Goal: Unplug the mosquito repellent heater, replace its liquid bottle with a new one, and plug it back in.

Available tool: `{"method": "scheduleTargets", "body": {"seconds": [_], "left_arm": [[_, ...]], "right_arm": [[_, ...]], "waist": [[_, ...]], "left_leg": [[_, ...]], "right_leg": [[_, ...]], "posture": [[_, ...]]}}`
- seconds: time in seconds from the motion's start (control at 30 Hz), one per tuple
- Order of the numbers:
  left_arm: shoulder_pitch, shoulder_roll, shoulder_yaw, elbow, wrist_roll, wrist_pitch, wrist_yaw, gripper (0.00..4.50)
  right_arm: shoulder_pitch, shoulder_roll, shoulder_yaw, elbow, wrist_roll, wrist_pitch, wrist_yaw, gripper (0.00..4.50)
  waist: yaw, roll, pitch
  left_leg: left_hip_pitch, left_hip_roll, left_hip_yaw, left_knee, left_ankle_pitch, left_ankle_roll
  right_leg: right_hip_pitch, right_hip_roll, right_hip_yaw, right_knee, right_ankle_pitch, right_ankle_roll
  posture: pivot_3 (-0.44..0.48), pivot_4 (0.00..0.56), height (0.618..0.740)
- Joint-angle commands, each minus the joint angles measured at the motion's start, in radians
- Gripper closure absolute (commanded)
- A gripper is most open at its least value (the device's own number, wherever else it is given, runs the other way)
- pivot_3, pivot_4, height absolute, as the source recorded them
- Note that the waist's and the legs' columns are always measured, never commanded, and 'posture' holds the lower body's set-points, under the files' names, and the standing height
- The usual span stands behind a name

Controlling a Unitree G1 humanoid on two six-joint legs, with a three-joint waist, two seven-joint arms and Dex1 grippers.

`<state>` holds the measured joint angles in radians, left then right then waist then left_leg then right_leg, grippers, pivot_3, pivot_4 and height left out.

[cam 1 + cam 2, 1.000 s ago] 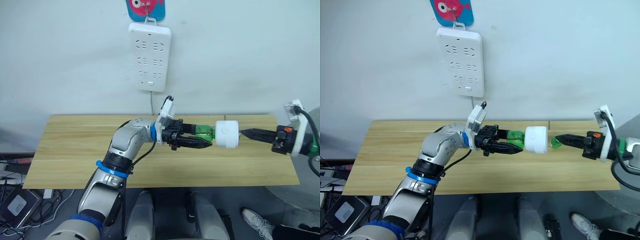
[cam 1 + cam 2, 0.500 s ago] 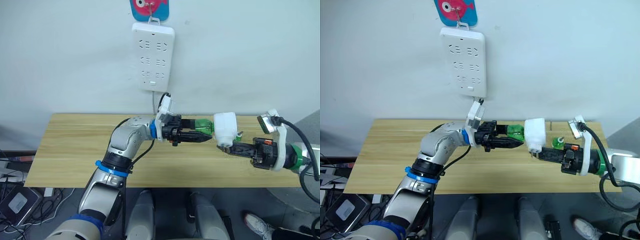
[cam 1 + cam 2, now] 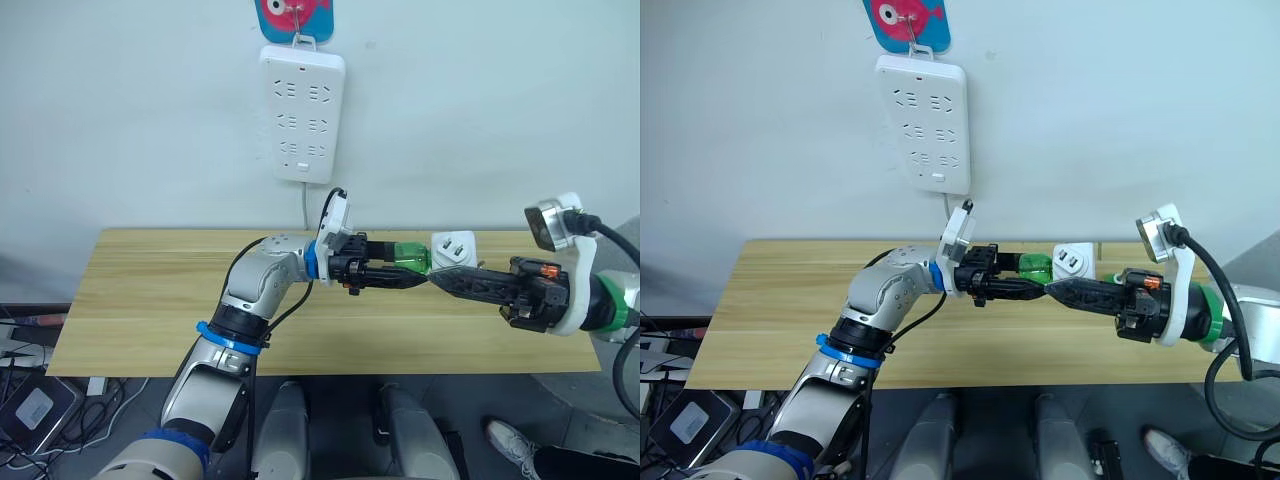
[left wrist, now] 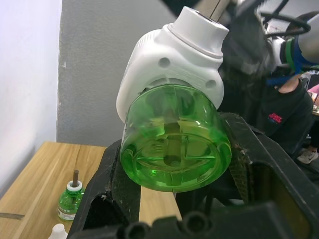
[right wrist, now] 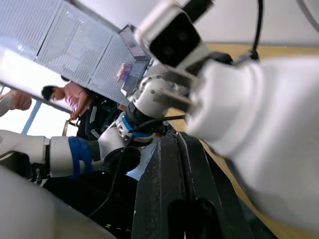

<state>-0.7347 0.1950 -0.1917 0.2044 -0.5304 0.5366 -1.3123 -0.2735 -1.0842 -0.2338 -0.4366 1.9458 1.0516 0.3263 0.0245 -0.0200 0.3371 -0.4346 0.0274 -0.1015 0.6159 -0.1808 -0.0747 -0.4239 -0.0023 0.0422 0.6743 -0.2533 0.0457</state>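
Left eye view, mid-frame: left gripper (image 3: pixel 395 277) is clamped on the green bottle (image 3: pixel 409 257) screwed into the mosquito repellent heater (image 3: pixel 452 249), held above the table (image 3: pixel 130 290). Right gripper (image 3: pixel 447 281) has its fingers pressed together just under the heater, prongs facing the camera.

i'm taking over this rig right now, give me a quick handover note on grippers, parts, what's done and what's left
Left gripper: jaws shut on the green bottle, held above the table.
Right gripper: jaws shut empty just under the mosquito repellent heater, prongs facing the camera.
The bottle sits in the heater's base; whether it is fully screwed in cannot be told.
Another small green bottle with a wick and a white cap stand on the table.
Done: heater is unplugged from the power strip on the wall.
Left: finish seating the bottle if needed, then plug the heater back into the strip.
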Motion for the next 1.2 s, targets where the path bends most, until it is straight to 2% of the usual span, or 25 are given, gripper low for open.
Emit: {"method": "scheduleTargets", "body": {"seconds": [0.03, 0.17, 0.37, 0.57, 0.87, 1.2], "left_arm": [[0.0, -0.005, -0.013, -0.009, 0.004, -0.028, -0.018, 2.25], [0.004, -0.004, -0.015, -0.005, 0.013, -0.039, -0.026, 2.25], [0.013, 0.003, -0.021, -0.029, 0.006, -0.028, -0.043, 2.25], [0.011, 0.003, -0.015, -0.041, -0.013, -0.008, -0.05, 2.25], [0.016, 0.007, -0.014, -0.061, -0.025, 0.016, -0.062, 2.25], [0.017, 0.004, -0.004, -0.066, -0.039, 0.032, -0.067, 2.25]], "right_arm": [[-0.058, -0.023, 0.01, 0.0, 0.026, -0.002, 0.036, 4.46], [-0.145, -0.03, 0.042, 0.055, 0.026, 0.022, 0.028, 4.46], [-0.265, -0.005, 0.107, 0.139, 0.026, 0.033, -0.091, 4.46], [-0.279, -0.005, 0.16, 0.186, -0.011, 0.042, -0.183, 4.46], [-0.285, 0.04, 0.165, 0.232, -0.204, 0.088, -0.121, 4.46], [-0.245, 0.068, 0.157, 0.217, -0.309, 0.15, -0.049, 4.46]], "waist": [[0.0, 0.0, 0.0], [0.0, 0.0, 0.0], [0.0, 0.0, 0.0], [0.0, 0.0, 0.0], [-0.002, 0.0, 0.0], [0.0, 0.0, 0.0]], "left_leg": [[0.0, 0.0, 0.0, 0.0, 0.0, 0.0], [0.0, 0.0, 0.0, 0.0, 0.0, 0.0], [0.0, 0.0, 0.0, 0.0, 0.0, 0.0], [0.0, 0.0, 0.0, -0.001, 0.0, 0.0], [0.0, 0.0, 0.0, -0.001, 0.0, 0.0], [-0.001, 0.0, 0.0, -0.001, 0.0, 0.0]], "right_leg": [[0.0, 0.0, 0.0, 0.0, 0.0, 0.0], [0.0, 0.0, 0.0, 0.0, 0.0, 0.0], [0.0, 0.0, 0.0, 0.0, 0.0, 0.0], [-0.001, 0.0, 0.0, 0.0, 0.0, 0.0], [-0.001, 0.0, 0.0, 0.0, 0.0, 0.0], [-0.001, 0.0, 0.0, -0.001, 0.0, 0.0]], "posture": [[0.145, 0.298, 0.74], [0.146, 0.299, 0.74], [0.148, 0.304, 0.74], [0.153, 0.306, 0.74], [0.157, 0.311, 0.74], [0.159, 0.31, 0.74]]}}
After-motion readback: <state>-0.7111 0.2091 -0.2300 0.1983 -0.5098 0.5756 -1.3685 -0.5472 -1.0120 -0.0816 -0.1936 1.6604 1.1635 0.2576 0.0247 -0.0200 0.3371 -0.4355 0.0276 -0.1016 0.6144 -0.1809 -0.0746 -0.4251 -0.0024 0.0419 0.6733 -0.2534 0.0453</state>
